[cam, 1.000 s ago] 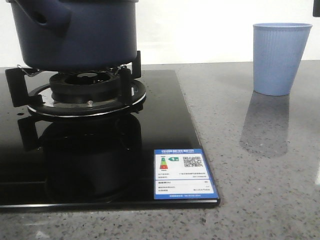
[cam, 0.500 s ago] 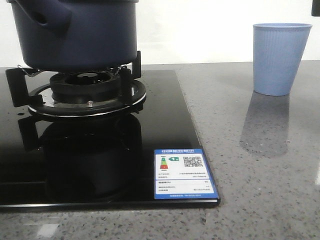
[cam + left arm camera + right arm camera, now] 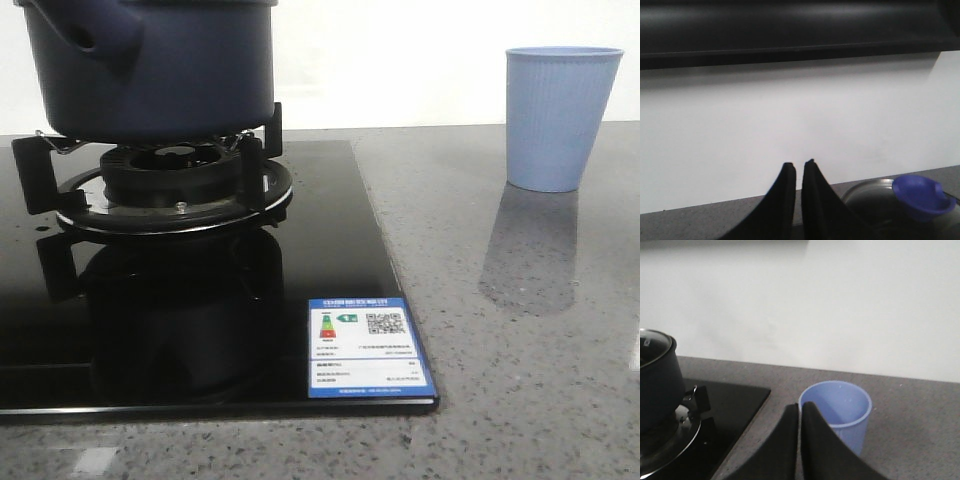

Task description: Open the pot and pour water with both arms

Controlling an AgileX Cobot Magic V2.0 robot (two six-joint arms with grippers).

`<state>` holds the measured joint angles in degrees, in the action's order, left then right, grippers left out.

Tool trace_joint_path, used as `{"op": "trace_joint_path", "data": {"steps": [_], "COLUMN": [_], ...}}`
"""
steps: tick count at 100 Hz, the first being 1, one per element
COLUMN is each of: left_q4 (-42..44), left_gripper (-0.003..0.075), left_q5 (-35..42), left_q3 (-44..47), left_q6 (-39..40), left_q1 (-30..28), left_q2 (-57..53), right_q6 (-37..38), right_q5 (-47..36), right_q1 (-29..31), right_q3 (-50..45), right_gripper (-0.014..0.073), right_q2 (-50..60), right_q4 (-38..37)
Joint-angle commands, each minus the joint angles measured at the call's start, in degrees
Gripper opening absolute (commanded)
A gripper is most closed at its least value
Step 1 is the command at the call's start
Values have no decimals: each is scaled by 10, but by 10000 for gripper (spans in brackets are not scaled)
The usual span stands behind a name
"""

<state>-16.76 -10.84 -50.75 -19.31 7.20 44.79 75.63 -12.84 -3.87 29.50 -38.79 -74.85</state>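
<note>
The dark navy pot (image 3: 150, 70) sits on the gas burner at the left of the front view, its stubby handle socket (image 3: 85, 38) towards the left. Its glass lid (image 3: 875, 200) with a blue knob (image 3: 920, 196) shows in the left wrist view, and the pot's side in the right wrist view (image 3: 657, 385). The light-blue ribbed cup (image 3: 560, 115) stands on the counter at the right; it also shows in the right wrist view (image 3: 840, 412). My left gripper (image 3: 796, 164) is shut and empty, beside the lid. My right gripper (image 3: 800, 405) is shut and empty, above the counter near the cup. Neither gripper shows in the front view.
The black glass hob (image 3: 200, 300) carries a blue energy label (image 3: 368, 347) at its front right corner. Black pan supports (image 3: 270, 130) ring the burner (image 3: 175, 170). Grey speckled counter (image 3: 520, 350) surrounds the hob. A white wall stands behind; a dark hood (image 3: 790, 30) hangs above.
</note>
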Motion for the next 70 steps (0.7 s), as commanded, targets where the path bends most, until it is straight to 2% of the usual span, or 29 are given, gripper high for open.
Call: {"op": "trace_joint_path", "data": {"steps": [1, 11, 37, 54, 70], "left_q4": [2, 1, -60, -70, -76], "left_gripper": [-19, -19, -19, -19, -19], "left_q5": [62, 79, 108, 108, 116], "left_q3": [33, 108, 275, 316, 316], "left_q6": [-1, -1, -1, -1, -1], "left_q1": [0, 0, 0, 0, 0], "left_q2": [-40, -93, -229, -288, -308], "right_q6": [-1, -1, -1, -1, -1], "right_q5": [54, 98, 114, 109, 56], "right_q1": [3, 3, 3, 3, 3], "right_q3": [18, -6, -99, -144, -153], "right_gripper": [-64, -64, -64, -65, -65], "right_q2": [21, 53, 144, 184, 184], "right_q4": [0, 0, 0, 0, 0]}}
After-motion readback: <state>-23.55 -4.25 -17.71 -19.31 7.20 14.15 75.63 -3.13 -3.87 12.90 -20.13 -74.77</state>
